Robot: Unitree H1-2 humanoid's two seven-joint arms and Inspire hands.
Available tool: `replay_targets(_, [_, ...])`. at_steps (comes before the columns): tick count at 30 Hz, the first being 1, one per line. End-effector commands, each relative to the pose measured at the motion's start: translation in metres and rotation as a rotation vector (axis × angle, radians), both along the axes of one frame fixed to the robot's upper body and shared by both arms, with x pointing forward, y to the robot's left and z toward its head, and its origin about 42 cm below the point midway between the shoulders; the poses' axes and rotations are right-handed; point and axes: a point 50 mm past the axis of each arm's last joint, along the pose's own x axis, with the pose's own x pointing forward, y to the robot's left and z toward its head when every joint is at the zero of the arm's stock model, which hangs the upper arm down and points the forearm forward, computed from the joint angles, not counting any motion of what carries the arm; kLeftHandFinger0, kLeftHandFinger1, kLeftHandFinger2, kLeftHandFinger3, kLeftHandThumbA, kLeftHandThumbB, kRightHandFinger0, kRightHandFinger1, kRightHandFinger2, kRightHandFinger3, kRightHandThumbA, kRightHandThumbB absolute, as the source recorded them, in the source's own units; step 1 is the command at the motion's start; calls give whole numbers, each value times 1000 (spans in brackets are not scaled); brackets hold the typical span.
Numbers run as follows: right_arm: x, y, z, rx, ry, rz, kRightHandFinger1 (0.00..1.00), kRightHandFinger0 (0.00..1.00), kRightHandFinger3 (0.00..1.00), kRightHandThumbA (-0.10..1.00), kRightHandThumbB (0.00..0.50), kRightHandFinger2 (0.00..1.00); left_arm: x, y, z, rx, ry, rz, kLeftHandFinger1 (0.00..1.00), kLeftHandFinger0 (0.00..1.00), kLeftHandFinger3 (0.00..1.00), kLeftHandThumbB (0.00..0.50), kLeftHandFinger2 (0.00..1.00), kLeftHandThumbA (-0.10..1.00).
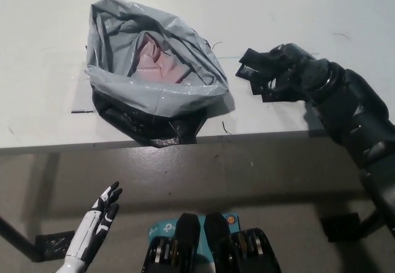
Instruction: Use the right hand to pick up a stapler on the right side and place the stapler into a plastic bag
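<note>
A black stapler [252,65] lies on the white table [49,57] just right of the bag, and my black right hand [285,72] is curled over it with fingers wrapped around its body. Whether the stapler is off the surface I cannot tell. The grey plastic bag [154,69] stands open at the table's middle-left, its mouth facing up and pink lining [157,60] showing inside. My white left hand [99,220] rests low at the lower left, below the table edge, fingers spread and holding nothing.
The table's front edge [185,142] runs across the middle of the picture, with grey floor [259,180] below it. Bare white table surface stretches behind and to the right of the bag.
</note>
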Motion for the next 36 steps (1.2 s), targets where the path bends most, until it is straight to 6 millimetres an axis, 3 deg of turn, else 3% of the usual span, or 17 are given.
replay_targets(1, [6, 22, 33, 63, -264, 40, 225, 0, 391, 360, 281, 458, 10, 1, 17, 14, -21, -23, 1000, 1000, 1000, 438, 1000, 825])
replay_targets(4, [5, 21, 32, 101, -297, 47, 254, 19, 373, 377, 255, 470, 10, 1, 17, 13, -22, -25, 1000, 1000, 1000, 420, 1000, 778])
replay_targets(6, [4, 17, 30, 127, -311, 35, 199, 0, 249, 394, 255, 395, 10, 0, 18, 8, -27, -32, 1000, 1000, 1000, 413, 1000, 763])
replay_targets(11, [4, 5, 27, 183, -327, 7, 299, 15, 412, 383, 250, 557, 14, 0, 20, 12, -53, -31, 1000, 1000, 1000, 402, 1000, 739])
replay_targets(12, [4, 0, 24, 202, -323, -13, 366, 43, 501, 409, 256, 617, 15, 0, 20, -1, -56, -31, 1000, 1000, 1000, 393, 1000, 721])
replay_targets(15, [5, -10, 26, 248, -326, -59, 409, 81, 571, 448, 279, 635, 16, 0, 19, 0, -76, -32, 1000, 1000, 1000, 375, 1000, 721])
replay_targets(19, [8, -12, 39, 378, -350, -111, 395, 135, 320, 472, 303, 561, 17, 1, 18, -22, -80, -34, 1000, 1000, 1000, 382, 1000, 714])
replay_targets(20, [10, -11, 45, 446, -356, -121, 361, 101, 263, 457, 311, 539, 17, 1, 18, -21, -78, -34, 1000, 1000, 1000, 384, 1000, 714])
replay_targets(24, [16, 0, 75, 606, -375, -133, 391, 156, 186, 454, 307, 556, 16, 1, 16, -20, -78, -31, 1000, 1000, 1000, 380, 1000, 714])
replay_targets(26, [19, 12, 104, 699, -419, -91, 254, 34, 143, 411, 279, 437, 15, 0, 14, -16, -76, -22, 1000, 1000, 1000, 380, 1000, 723])
replay_targets(27, [21, 21, 124, 727, -438, -74, 271, 56, 419, 451, 312, 459, 14, -1, 13, -24, -76, -19, 1000, 1000, 1000, 371, 1000, 726])
replay_targets(29, [22, 31, 144, 774, -456, -53, 222, 2, 557, 413, 329, 452, 14, 0, 12, -27, -78, -16, 1000, 1000, 1000, 379, 1000, 763])
replay_targets(30, [21, 37, 154, 775, -474, -38, 540, 271, 679, 444, 348, 816, 13, 1, 12, -22, -76, -14, 1000, 1000, 1000, 386, 1000, 785])
replay_targets(31, [20, 40, 160, 759, -491, -29, 593, 433, 672, 447, 351, 828, 13, 1, 12, -17, -74, -14, 1000, 1000, 1000, 385, 1000, 796])
replay_targets(32, [19, 52, 176, 725, -520, 11, 337, 209, 221, 495, 329, 482, 13, 1, 11, -16, -69, -11, 1000, 1000, 1000, 400, 1000, 835])
replay_targets(34, [17, 64, 189, 665, -548, 50, 218, 99, 24, 534, 325, 337, 12, 0, 10, -12, -61, -7, 1000, 1000, 1000, 406, 1000, 858])
replay_targets(36, [11, 88, 201, 520, -623, 143, 193, 6, 1, 524, 320, 351, 10, -1, 9, -5, -45, -4, 1000, 1000, 1000, 405, 1000, 873])
